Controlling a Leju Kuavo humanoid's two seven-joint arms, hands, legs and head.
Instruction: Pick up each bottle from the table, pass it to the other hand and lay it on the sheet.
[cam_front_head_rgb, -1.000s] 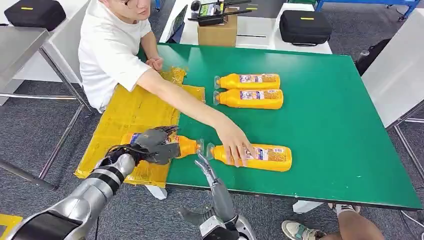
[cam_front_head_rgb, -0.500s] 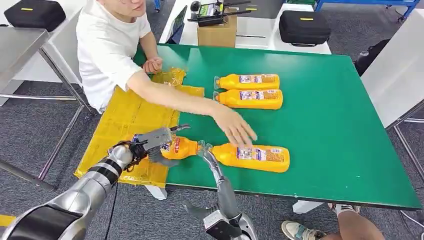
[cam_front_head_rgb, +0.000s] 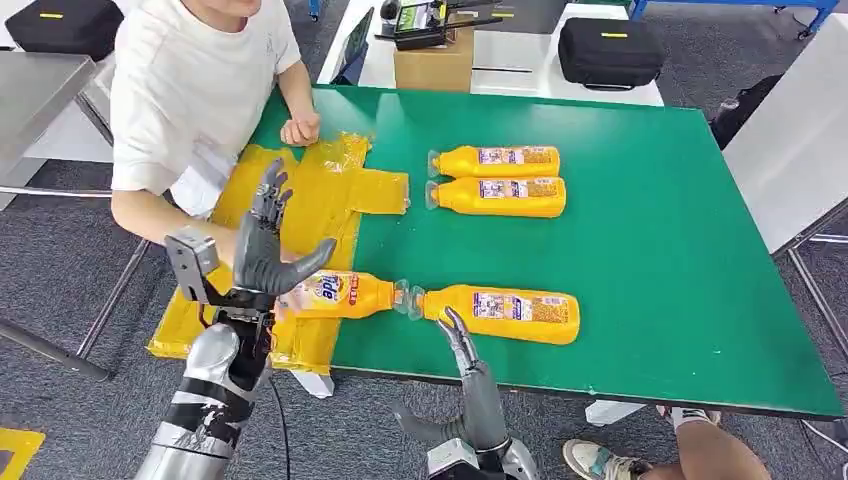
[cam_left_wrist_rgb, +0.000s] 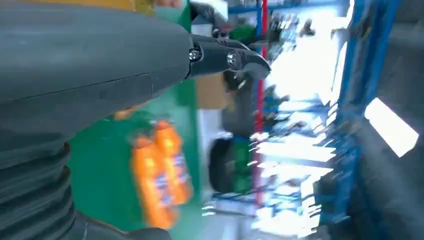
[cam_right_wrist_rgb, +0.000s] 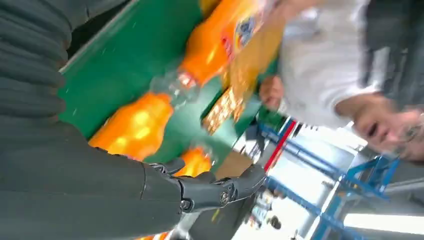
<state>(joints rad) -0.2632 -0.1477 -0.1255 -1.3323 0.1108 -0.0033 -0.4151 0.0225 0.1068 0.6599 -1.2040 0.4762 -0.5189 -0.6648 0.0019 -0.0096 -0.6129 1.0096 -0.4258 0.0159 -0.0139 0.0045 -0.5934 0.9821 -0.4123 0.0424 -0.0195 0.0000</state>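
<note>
The left hand (cam_front_head_rgb: 265, 250) is raised with fingers spread, empty, above the yellow sheet (cam_front_head_rgb: 260, 225) at the table's (cam_front_head_rgb: 650, 250) near left edge. A bottle (cam_front_head_rgb: 335, 294) lies across the sheet's right edge. The right hand (cam_front_head_rgb: 470, 370) is open at the near edge, beside another bottle (cam_front_head_rgb: 505, 313).

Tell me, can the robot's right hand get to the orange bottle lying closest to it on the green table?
Probably yes. The right hand hovers open at the table's front edge, just in front of the nearest bottle. Nothing lies between them, and the person's arm is off by the yellow sheet.
</note>
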